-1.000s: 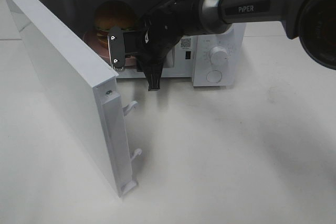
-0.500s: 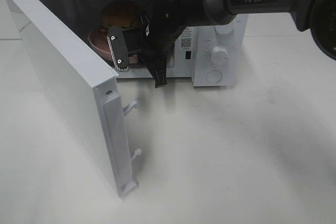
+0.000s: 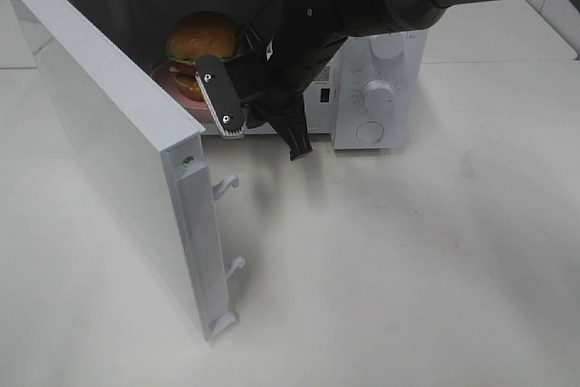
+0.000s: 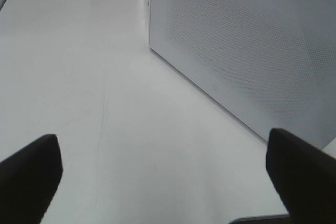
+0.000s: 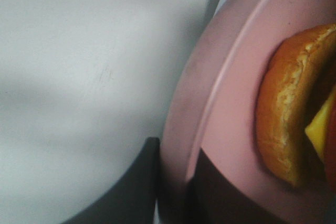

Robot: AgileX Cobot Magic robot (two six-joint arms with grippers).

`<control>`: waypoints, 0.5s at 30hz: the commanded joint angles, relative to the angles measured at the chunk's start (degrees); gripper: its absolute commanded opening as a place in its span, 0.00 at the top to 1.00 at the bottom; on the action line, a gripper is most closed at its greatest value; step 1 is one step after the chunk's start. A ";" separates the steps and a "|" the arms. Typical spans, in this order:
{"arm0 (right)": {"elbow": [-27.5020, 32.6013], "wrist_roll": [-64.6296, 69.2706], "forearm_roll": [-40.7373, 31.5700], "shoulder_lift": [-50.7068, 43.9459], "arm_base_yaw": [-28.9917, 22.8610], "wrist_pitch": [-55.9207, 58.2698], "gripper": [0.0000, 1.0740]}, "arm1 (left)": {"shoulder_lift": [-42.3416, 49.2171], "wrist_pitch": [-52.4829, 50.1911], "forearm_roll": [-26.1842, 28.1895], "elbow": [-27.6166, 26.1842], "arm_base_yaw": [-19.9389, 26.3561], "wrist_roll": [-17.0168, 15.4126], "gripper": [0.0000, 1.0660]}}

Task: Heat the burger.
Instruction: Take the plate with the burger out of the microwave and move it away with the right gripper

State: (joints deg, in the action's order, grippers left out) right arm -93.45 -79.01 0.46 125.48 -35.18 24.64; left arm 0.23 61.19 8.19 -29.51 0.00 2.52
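Ahead of the black right gripper (image 3: 265,136), the burger (image 3: 201,35) is golden-brown with a yellow edge, on a pink plate (image 5: 231,103). Beyond the dark left gripper (image 4: 168,182), the white microwave (image 4: 236,51) shows fine dotted mesh.

The microwave (image 3: 381,52) stands on the table (image 3: 408,269) at 12 o'clock. Its door (image 3: 109,151), hinged on the left side, stands open toward 7 o'clock. Inside the microwave, the burger (image 3: 201,35) sits on the plate (image 3: 177,79). The knobs (image 3: 378,94) lie at 3 o'clock of the plate.
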 commanded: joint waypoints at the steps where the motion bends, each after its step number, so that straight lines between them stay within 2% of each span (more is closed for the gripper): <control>1: 1.60 -1.15 -0.46 -2.18 0.00 -1.03 1.00 | 0.69 0.17 0.17 -0.06 0.06 -0.29 0.08; 15: 6.65 -1.20 -0.46 -5.90 0.00 -4.53 1.00 | 0.69 0.17 0.17 -0.06 0.06 -0.29 0.08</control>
State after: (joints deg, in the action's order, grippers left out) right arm -86.92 -80.56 0.00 121.30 -35.47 21.72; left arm 0.23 61.19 8.19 -29.51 0.00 2.52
